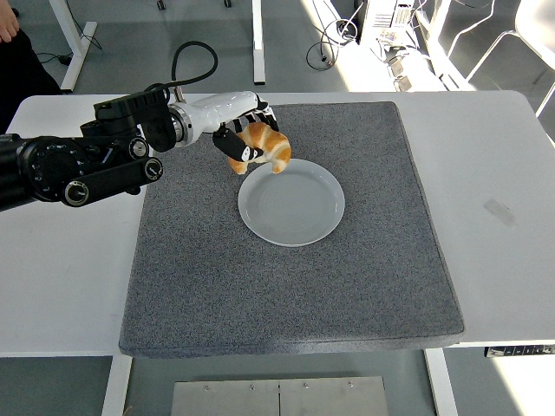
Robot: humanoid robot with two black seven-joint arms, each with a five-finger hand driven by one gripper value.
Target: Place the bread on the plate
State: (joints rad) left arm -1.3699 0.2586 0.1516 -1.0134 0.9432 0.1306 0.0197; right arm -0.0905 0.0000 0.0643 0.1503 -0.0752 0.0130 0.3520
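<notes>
A golden-brown croissant (268,147) hangs in the air, gripped by my left hand (246,139), whose black-and-white fingers are curled around it. It sits just above the far left rim of the pale round plate (291,202), which lies in the middle of the grey mat (286,286). My left arm reaches in from the left edge across the mat's far left corner. The right arm does not show.
The grey mat covers most of the white table (503,173). A person's hand (7,24) and dark clothing show at the top left corner. Table legs and cables stand on the floor beyond the far edge.
</notes>
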